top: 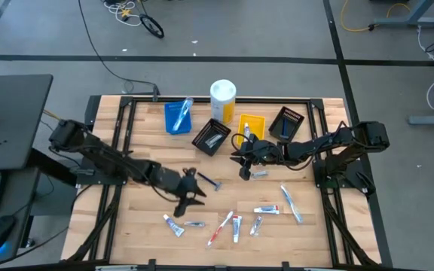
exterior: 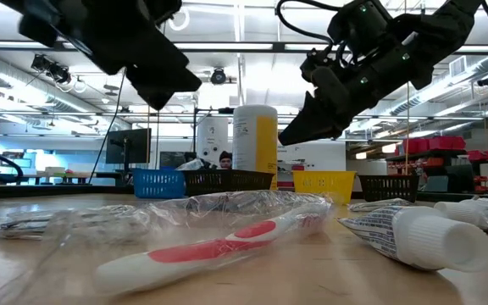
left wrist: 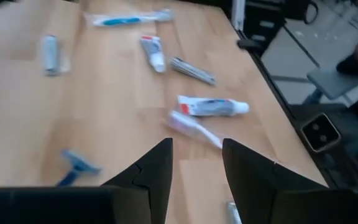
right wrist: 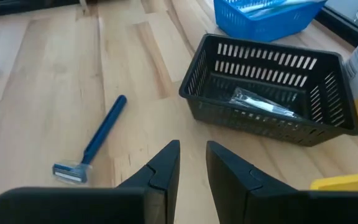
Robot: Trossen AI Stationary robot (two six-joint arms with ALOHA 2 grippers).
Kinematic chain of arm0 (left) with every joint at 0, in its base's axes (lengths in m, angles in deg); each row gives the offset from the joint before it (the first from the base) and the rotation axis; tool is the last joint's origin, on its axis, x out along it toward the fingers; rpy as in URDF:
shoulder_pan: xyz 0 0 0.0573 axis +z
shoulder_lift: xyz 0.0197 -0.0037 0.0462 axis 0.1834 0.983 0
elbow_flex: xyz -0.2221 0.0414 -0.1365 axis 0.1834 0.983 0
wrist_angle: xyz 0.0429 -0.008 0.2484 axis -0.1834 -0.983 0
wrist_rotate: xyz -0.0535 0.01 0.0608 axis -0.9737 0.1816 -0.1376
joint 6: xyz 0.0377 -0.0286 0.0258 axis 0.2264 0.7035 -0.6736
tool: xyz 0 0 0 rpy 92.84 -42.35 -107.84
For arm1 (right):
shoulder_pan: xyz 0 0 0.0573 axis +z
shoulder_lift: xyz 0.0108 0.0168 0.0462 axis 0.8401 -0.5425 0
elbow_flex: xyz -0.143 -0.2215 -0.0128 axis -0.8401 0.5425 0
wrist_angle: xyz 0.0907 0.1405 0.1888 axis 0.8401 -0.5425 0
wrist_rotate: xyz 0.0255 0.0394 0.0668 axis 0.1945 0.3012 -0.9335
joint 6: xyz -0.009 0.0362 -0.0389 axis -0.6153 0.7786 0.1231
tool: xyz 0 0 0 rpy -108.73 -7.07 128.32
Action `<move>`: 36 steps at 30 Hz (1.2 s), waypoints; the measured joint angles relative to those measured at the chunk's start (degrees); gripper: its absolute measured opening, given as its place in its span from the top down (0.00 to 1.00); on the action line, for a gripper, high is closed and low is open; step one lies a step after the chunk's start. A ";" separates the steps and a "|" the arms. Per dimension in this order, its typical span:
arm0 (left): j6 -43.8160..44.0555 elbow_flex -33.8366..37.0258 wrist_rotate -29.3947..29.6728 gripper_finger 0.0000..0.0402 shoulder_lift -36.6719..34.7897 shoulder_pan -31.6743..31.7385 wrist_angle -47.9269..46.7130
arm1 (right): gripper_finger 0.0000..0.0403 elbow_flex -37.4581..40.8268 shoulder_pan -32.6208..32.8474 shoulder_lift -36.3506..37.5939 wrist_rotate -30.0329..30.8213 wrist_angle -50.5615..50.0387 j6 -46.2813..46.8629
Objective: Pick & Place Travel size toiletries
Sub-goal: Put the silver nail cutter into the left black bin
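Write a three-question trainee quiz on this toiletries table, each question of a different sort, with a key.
1. True or false: the left gripper holds a toothbrush.
2. Which bin holds a wrapped item in the right wrist view? A) black bin B) yellow bin C) neither
3. Fill in: the blue razor lies on the ____, outside every bin.

Key: 1 false, it is open and empty. 2 A. 3 table. The right gripper is open too.
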 joint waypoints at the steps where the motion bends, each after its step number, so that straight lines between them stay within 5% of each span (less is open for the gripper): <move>1: 0.12 -0.51 0.47 0.63 0.92 -1.17 0.00 | 0.78 0.00 0.00 0.00 0.00 0.02 0.08; 12: 6.78 -5.65 13.27 0.64 15.96 -12.64 -0.69 | 0.78 0.00 0.13 0.00 -0.07 0.00 0.09; 21: 10.54 -6.91 19.33 0.65 18.02 -16.41 -3.60 | 0.78 0.00 0.13 0.00 -0.04 0.42 0.09; 36: 13.53 -6.86 15.75 0.65 19.94 -16.67 -6.99 | 0.78 0.00 0.13 0.00 0.00 0.44 -0.39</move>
